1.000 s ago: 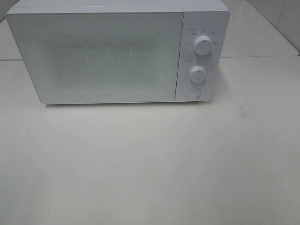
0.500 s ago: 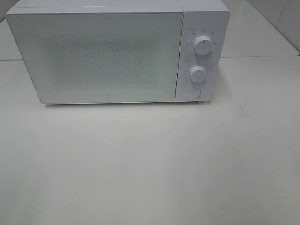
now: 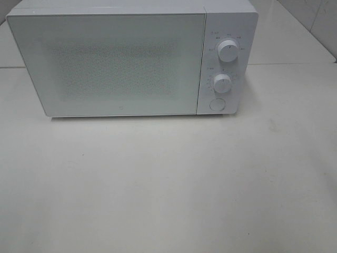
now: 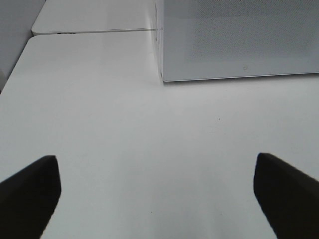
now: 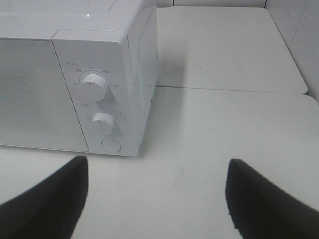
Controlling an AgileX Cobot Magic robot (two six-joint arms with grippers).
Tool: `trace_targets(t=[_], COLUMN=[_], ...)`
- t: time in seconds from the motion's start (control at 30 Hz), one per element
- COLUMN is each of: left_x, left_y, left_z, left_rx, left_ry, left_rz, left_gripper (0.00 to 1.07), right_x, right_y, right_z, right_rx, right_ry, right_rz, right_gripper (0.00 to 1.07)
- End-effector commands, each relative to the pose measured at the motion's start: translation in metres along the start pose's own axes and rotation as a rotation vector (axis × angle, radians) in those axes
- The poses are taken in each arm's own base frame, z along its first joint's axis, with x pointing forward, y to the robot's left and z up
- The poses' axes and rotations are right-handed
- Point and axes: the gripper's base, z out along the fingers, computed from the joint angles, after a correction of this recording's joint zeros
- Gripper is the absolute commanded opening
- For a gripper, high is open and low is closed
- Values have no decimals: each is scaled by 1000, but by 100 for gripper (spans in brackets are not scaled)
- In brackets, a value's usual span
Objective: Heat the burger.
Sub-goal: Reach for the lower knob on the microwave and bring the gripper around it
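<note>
White microwave [image 3: 131, 58] on the table [image 3: 168, 184], door [image 3: 105, 63] shut. The burger is in no view; it may be behind the door, can't tell, so progress is unconfirmed. Left gripper [image 4: 155, 164] is spread wide and empty. Right gripper [image 5: 157, 167] is open and empty, facing the dials [image 5: 93, 85]. Exterior view matches the earlier frames, nothing moved.

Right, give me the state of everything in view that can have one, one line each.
microwave door: shut.
upper knob: untouched, setting too small to read.
lower knob: untouched, setting too small to read.
round button: untouched.
left gripper: open, empty, above the bare table.
right gripper: open, empty, facing the control panel.
</note>
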Motion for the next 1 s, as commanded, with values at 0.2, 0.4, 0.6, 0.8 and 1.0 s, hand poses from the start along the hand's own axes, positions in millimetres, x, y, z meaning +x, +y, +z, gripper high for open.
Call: trace_targets(t=[0.2, 0.4, 0.6, 0.8, 1.0], left_x=[2, 2, 2, 2, 2], left_y=[-1, -1, -1, -1, -1], left_z=[-3, -3, -3, -3, -3], left_rx=[1, 1, 1, 1, 0], left_ry=[-33, -33, -33, -33, -33], left_rz=[-8, -8, -8, -8, -8], left_gripper=[98, 98, 98, 98, 98], right_x=[-9, -12, -9, 12, 27], right_y=[1, 2, 3, 3, 3], right_z=[36, 62, 89, 115, 138], right_rx=[-3, -13, -26, -39, -44], right_ry=[-24, -65, -129, -163, -147], right_rz=[2, 1, -2, 0, -2], right_gripper=[74, 74, 74, 74, 74])
